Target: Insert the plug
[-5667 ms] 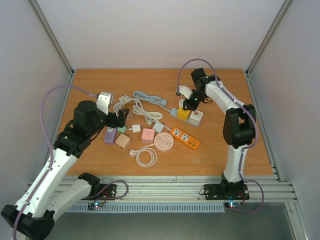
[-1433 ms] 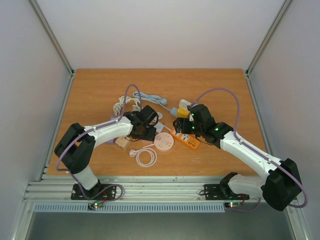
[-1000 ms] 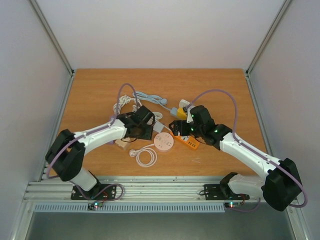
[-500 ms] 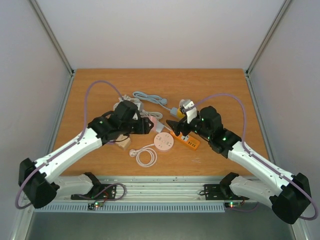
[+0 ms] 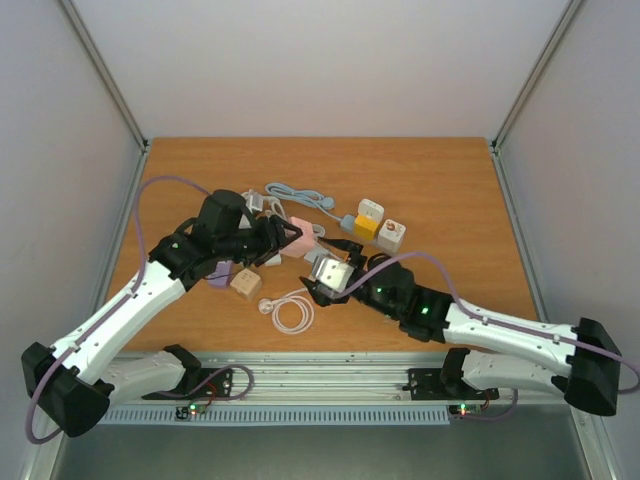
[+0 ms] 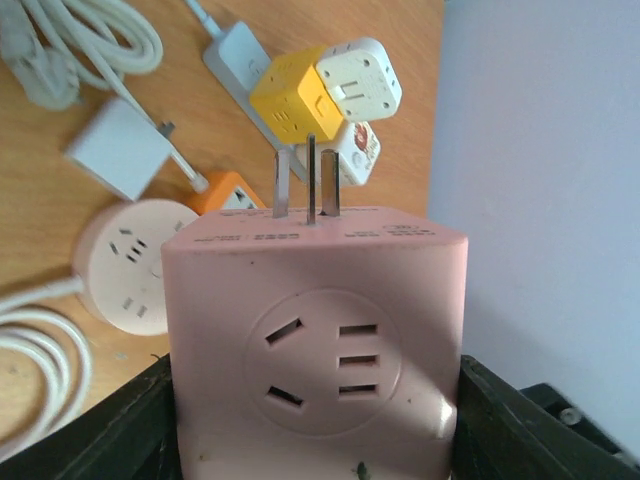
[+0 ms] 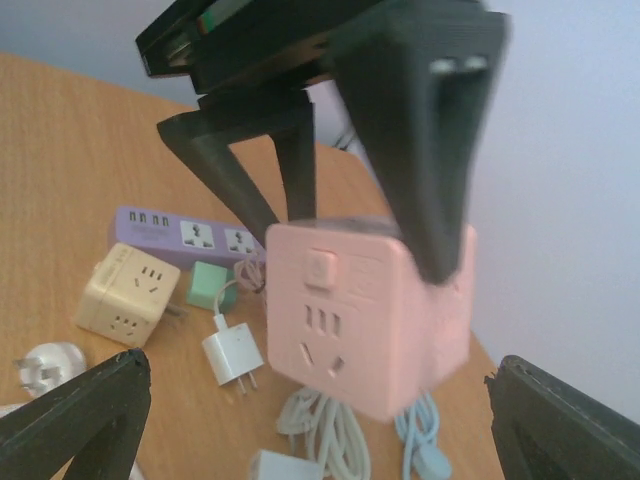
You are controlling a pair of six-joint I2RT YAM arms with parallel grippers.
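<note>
The pink cube plug (image 6: 315, 330) is clenched in the left hand (image 6: 315, 425). Its three prongs (image 6: 308, 182) point straight out past the fingertips, along the hand's line of reach. The cube's near edge is cut off in the left wrist view, and the prongs are hidden in the right wrist view. The right hand (image 7: 315, 375) is spread wide, with the cube straight ahead of it, untouched and raised off the counter (image 7: 80, 190).

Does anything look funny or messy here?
Yes. The pink cube socket hangs in the air, pinched by the left gripper, its metal prongs sticking out bare. White cords lie tangled on the table.
</note>
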